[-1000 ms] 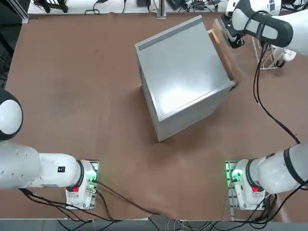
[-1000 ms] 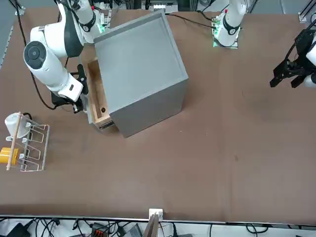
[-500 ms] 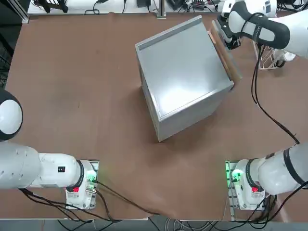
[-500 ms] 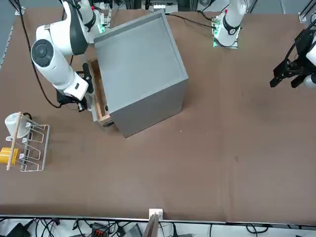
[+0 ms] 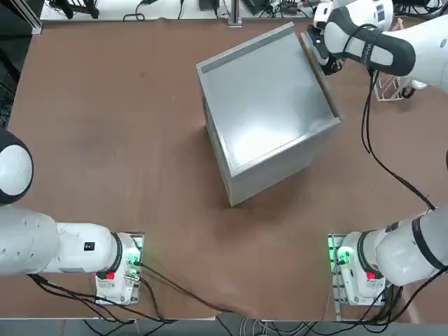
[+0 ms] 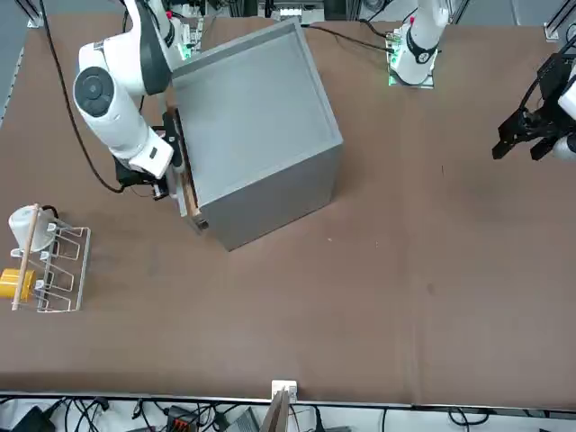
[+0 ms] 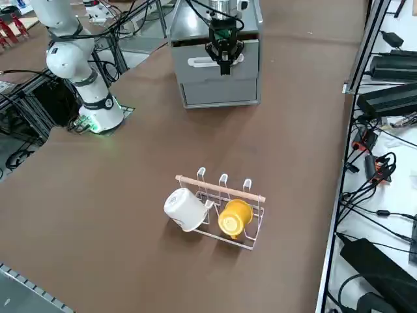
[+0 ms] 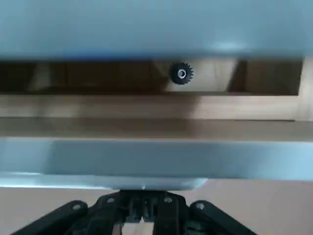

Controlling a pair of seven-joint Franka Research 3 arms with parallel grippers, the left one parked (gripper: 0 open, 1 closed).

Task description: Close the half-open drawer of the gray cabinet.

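Note:
The gray cabinet [image 5: 269, 112] stands turned at an angle in the middle of the table, also seen in the front view [image 6: 256, 126] and the right side view [image 7: 218, 91]. Its drawer [image 5: 324, 84] sticks out only by a thin strip [image 6: 189, 200]. In the wrist view the gray front panel [image 8: 146, 157] lies just off the cabinet, with the tan wooden edge [image 8: 146, 117] still showing. My right gripper [image 5: 326, 64] is shut, with nothing between its fingers, and its tips [image 8: 144, 205] press against the drawer front [image 7: 247, 65] near the white handle [image 7: 199, 62].
A white wire rack [image 7: 225, 202] holding a white mug [image 7: 184, 208] and a yellow mug [image 7: 233, 216] stands on the table beyond the drawer side [image 6: 49, 256]. The right arm's cable [image 5: 371, 133] hangs beside the cabinet.
My right gripper has pushed toward the cabinet and the drawer has slid in with it, from about half out to a narrow strip.

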